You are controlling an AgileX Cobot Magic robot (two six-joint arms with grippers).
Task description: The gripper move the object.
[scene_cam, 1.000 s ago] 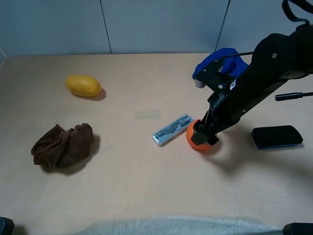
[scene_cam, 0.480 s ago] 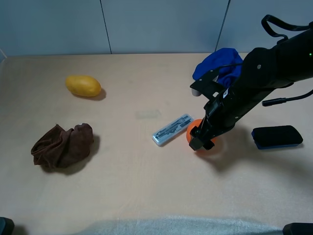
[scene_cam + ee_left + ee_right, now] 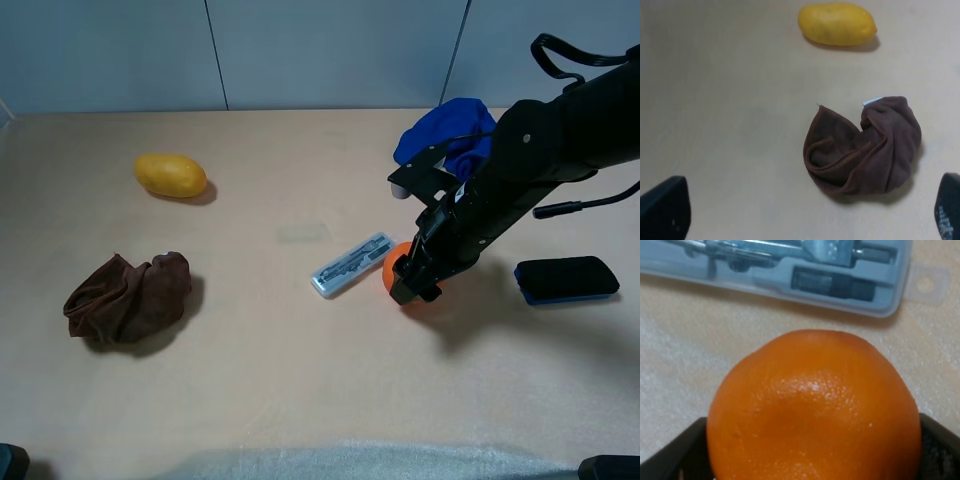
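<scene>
The round orange fruit [image 3: 397, 266] sits on the tan table, right of centre, just right of a clear tool case. My right gripper [image 3: 415, 281] is down over it, with a dark finger on each side. In the right wrist view the orange [image 3: 815, 410] fills the space between the two fingers [image 3: 670, 457], which press against its sides. My left gripper [image 3: 807, 210] is open and empty, its fingertips wide apart, hovering near the brown cloth. It does not show in the exterior high view.
A clear plastic tool case [image 3: 350, 265] lies touching or nearly touching the orange's left side. A black-and-blue eraser block [image 3: 566, 279] is to the right, and a blue cloth [image 3: 450, 135] behind. A yellow oval fruit [image 3: 171, 175] and a brown cloth [image 3: 128, 297] lie at the left.
The right arm's upper links have shifted left and toward the front and its wrist has turned, while the gripper stays at the orange. The orange has hardly moved. The right gripper has also lowered a little and closed on the orange.
</scene>
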